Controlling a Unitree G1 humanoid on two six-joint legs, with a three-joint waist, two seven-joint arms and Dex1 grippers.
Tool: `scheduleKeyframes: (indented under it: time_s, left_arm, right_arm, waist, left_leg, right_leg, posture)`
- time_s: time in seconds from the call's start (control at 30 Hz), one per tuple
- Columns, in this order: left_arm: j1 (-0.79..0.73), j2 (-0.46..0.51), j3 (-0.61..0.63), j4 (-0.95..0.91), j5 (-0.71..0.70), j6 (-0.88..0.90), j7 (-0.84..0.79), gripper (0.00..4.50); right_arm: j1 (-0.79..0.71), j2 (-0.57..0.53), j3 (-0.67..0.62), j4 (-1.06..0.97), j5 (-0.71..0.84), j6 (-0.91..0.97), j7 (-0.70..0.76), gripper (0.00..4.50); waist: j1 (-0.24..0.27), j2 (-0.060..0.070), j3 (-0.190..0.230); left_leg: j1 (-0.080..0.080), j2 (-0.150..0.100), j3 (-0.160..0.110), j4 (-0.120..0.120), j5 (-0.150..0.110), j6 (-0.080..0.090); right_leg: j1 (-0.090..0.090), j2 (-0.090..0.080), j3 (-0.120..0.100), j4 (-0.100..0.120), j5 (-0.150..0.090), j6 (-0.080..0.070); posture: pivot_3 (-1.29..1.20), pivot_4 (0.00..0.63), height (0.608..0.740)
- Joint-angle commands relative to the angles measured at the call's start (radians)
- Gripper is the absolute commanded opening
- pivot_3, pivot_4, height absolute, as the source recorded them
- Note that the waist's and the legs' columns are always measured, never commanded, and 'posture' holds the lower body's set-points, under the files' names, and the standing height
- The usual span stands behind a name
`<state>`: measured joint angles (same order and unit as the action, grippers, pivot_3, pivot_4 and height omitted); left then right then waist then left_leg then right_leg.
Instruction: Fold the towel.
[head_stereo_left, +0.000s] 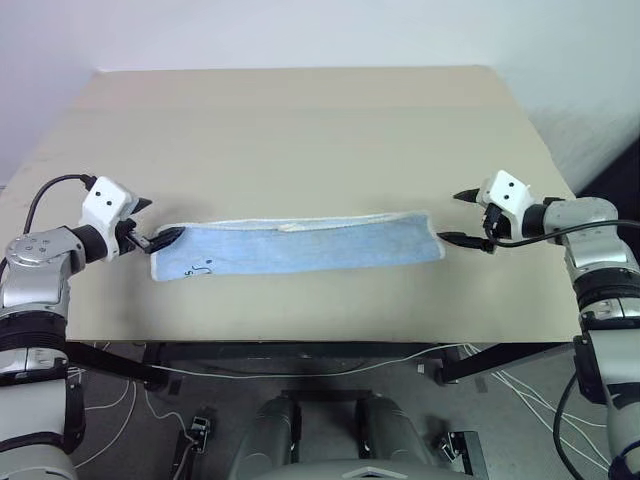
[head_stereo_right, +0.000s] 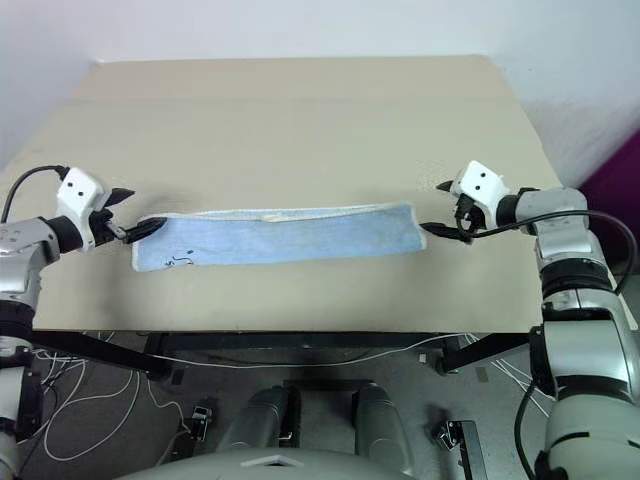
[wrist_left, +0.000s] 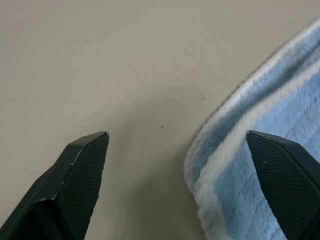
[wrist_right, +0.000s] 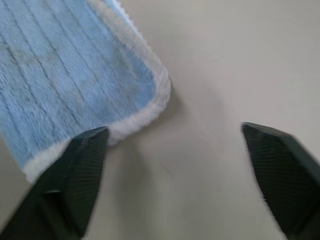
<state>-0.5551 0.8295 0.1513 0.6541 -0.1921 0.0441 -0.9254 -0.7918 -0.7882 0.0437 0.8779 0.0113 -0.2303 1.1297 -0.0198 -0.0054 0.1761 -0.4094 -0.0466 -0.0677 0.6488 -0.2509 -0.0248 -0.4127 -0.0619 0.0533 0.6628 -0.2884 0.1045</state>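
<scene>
The light blue towel (head_stereo_left: 300, 245) lies on the table as a long narrow strip running left to right, white edging along its far side and a small dark mark (head_stereo_left: 200, 268) near its left end. My left gripper (head_stereo_left: 160, 222) is open at the strip's left end. In the left wrist view the towel's doubled edge (wrist_left: 235, 165) lies beside one finger (wrist_left: 285, 175). My right gripper (head_stereo_left: 452, 217) is open at the right end. In the right wrist view the towel's rounded corner (wrist_right: 145, 100) sits by one finger (wrist_right: 75, 175). Neither holds anything.
The beige table (head_stereo_left: 300, 120) stretches bare beyond the towel to a white wall. Its near edge runs just in front of the strip. Cables (head_stereo_left: 330, 372) hang below the front edge.
</scene>
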Motion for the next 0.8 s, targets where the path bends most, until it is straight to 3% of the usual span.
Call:
scheduleKeyframes:
  time_s: [0.03,0.2,0.37,0.6,0.8]
  left_arm:
    - [0.032,0.009,0.062,-0.066,-0.035,0.037,0.038,4.41]
    - [0.087,-0.003,0.091,-0.11,-0.039,0.078,0.093,4.41]
    - [0.088,-0.028,0.151,-0.165,-0.09,0.099,0.15,4.41]
    - [0.196,-0.065,0.164,-0.392,-0.224,0.154,0.023,4.41]
    - [0.299,-0.086,0.106,-0.554,-0.27,0.188,-0.078,4.41]
  right_arm:
    - [0.072,-0.048,-0.093,-0.195,0.085,0.074,-0.015,4.46]
    - [0.289,-0.061,-0.194,-0.587,0.26,0.357,-0.016,4.46]
    - [0.464,-0.019,-0.314,-0.927,0.514,0.778,-0.139,4.46]
    - [0.539,0.204,-0.543,-1.114,0.948,1.393,-0.571,4.46]
    - [0.584,0.403,-0.682,-1.129,1.236,1.565,-0.949,4.46]
  waist:
    - [0.0,0.0,0.0]
    - [0.003,0.0,0.0]
    - [0.007,-0.001,-0.001]
    - [0.007,-0.002,-0.002]
    - [0.006,-0.002,-0.002]
  left_leg:
    - [0.0,0.0,0.0,0.0,0.0,0.0]
    - [0.0,0.001,0.0,0.0,0.0,0.0]
    - [0.0,0.001,-0.001,0.001,0.0,0.0]
    - [0.0,0.001,-0.002,0.0,0.0,0.0]
    - [0.0,0.001,-0.002,-0.001,0.0,0.0]
  right_leg:
    - [0.0,0.0,0.0,0.0,0.0,0.0]
    - [0.0,-0.001,0.0,0.0,0.0,0.0]
    - [0.001,-0.002,0.0,0.0,0.0,0.0]
    - [0.002,-0.003,0.0,-0.001,0.0,0.0]
    - [0.001,-0.003,0.002,-0.002,0.0,0.0]
  posture:
    - [0.0,0.15,0.74]
    - [0.0,0.15,0.74]
    - [0.0,0.15,0.74]
    - [0.0,0.15,0.74]
    - [0.0,0.15,0.74]
